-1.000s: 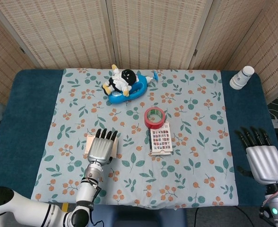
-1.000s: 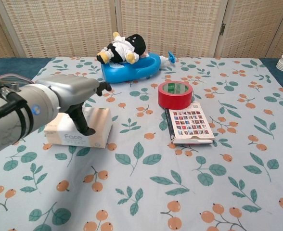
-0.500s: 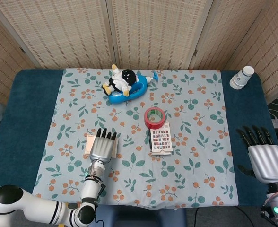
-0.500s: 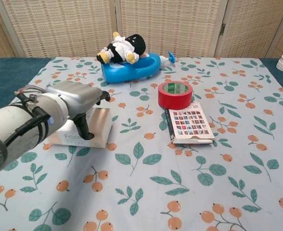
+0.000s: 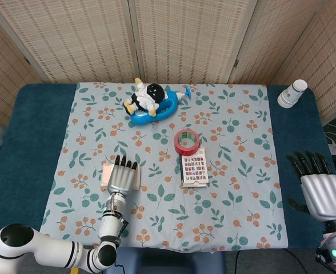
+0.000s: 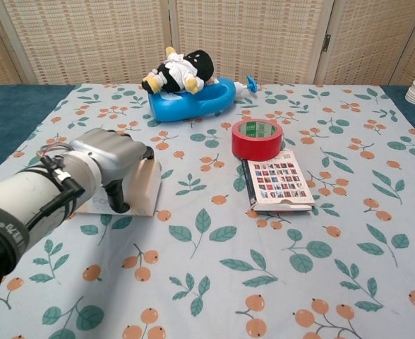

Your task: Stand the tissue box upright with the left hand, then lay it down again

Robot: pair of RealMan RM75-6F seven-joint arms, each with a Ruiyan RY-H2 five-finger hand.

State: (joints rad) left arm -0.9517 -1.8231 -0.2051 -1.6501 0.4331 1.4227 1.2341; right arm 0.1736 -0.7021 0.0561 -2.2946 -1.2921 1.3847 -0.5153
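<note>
A: Head view: left hand [image 5: 122, 178] sits lower left of centre, palm down over the tissue box [image 5: 107, 175]. Only the box's left and right edges show past it.

B: Chest view agrees. Left hand [image 6: 112, 157] at left-centre covers the tissue box [image 6: 145, 185]. Box lies flat on the floral cloth [image 6: 264, 268]. Thumb hangs down across the box's near face, touching it.

A: Grip state?

B: Fingers [image 5: 124, 163] straight and side by side over the top, tips at the far edge, thumb on the front. A loose clasp. Can't tell if it's a firm hold.

A: Right hand?

B: Head view only, lower right of frame. Right hand [image 5: 321, 193] is over the blue counter [image 5: 36, 142] edge, off the cloth, fingers extended and slightly apart, holding nothing.

A: Other items?

B: Red tape roll [image 6: 256, 138] centre, small box with a grid of pictures [image 6: 278, 181] just below it, touching or nearly. Plush figure [image 6: 178, 71] lies on a blue pump bottle [image 6: 197, 101] at upper centre. Paper cups [image 5: 292, 93] upper right in head view, on the bare counter, well apart from everything. Woven screen [image 5: 174, 40] across the top.
</note>
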